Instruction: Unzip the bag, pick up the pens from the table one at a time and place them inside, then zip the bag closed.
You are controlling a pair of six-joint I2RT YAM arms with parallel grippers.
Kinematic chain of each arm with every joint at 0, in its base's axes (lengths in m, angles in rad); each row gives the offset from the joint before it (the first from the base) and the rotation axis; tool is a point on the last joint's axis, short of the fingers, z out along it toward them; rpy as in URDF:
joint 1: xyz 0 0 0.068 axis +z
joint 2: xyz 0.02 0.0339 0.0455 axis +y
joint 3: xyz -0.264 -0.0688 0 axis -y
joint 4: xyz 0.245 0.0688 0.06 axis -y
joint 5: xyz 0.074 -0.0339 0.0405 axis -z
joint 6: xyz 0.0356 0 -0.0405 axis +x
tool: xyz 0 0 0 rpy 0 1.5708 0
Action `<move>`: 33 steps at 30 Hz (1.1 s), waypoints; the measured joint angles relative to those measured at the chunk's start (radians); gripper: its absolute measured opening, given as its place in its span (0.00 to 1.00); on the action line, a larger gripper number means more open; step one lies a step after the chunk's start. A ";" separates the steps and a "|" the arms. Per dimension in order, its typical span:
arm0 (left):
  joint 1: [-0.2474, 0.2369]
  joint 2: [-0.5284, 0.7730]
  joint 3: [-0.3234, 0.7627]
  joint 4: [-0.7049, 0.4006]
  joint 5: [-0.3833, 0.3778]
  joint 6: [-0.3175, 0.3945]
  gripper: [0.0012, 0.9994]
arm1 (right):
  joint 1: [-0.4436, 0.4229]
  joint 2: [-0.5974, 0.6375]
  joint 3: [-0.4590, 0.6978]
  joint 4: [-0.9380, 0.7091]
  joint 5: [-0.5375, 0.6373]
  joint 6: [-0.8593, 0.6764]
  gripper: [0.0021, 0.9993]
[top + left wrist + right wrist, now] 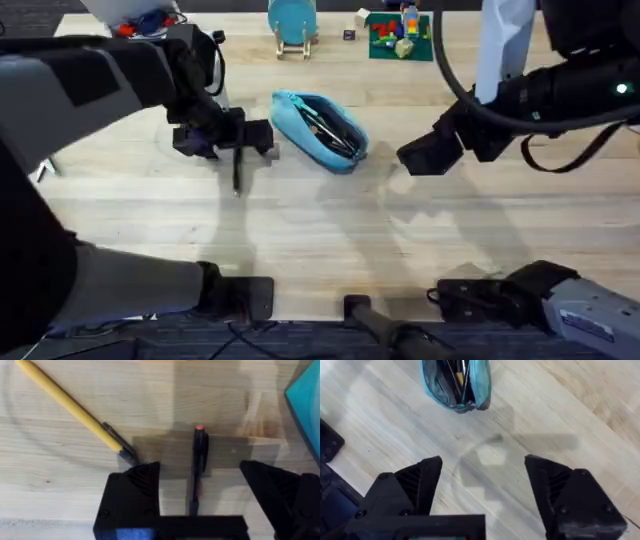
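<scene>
bag (320,131): teal pouch, unzipped, mid-table (330,230), dark sticks inside, maybe pens
pen (198,467): slim, black, between left gripper's (200,485) spread fingers
right gripper (482,492): jaws wide, holding nothing, near bag

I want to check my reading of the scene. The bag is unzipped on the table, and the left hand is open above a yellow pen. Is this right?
Not quite: the colour is wrong. In the left wrist view the open left hand is above a black pen; the yellow stick lies off to the side, outside the fingers. The bag is indeed unzipped on the table.
</scene>
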 joint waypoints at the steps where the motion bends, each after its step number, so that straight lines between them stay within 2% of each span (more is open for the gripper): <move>1: 0.000 0.000 0.000 0.000 -0.003 0.001 0.96 | 0.000 0.000 0.000 0.000 0.000 0.000 1.00; 3: 0.000 0.001 0.000 0.000 -0.009 0.001 0.90 | 0.000 0.000 0.000 0.000 0.000 0.000 1.00; 5: 0.002 0.004 0.001 0.000 -0.017 -0.002 0.78 | 0.000 0.000 0.000 0.000 0.000 0.000 1.00; 9: 0.003 0.005 0.003 0.000 -0.004 0.001 0.18 | 0.000 0.000 0.000 0.000 0.000 0.000 1.00; 10: 0.002 0.005 0.007 -0.003 -0.002 0.004 0.08 | 0.000 0.000 0.000 0.000 0.000 0.000 1.00; 12: 0.001 0.005 0.008 -0.006 -0.002 0.003 0.05 | 0.000 0.000 0.000 0.000 0.000 0.000 1.00; 33: 0.001 0.005 0.012 -0.012 0.002 0.009 0.04 | 0.000 0.000 0.000 0.000 0.000 0.000 1.00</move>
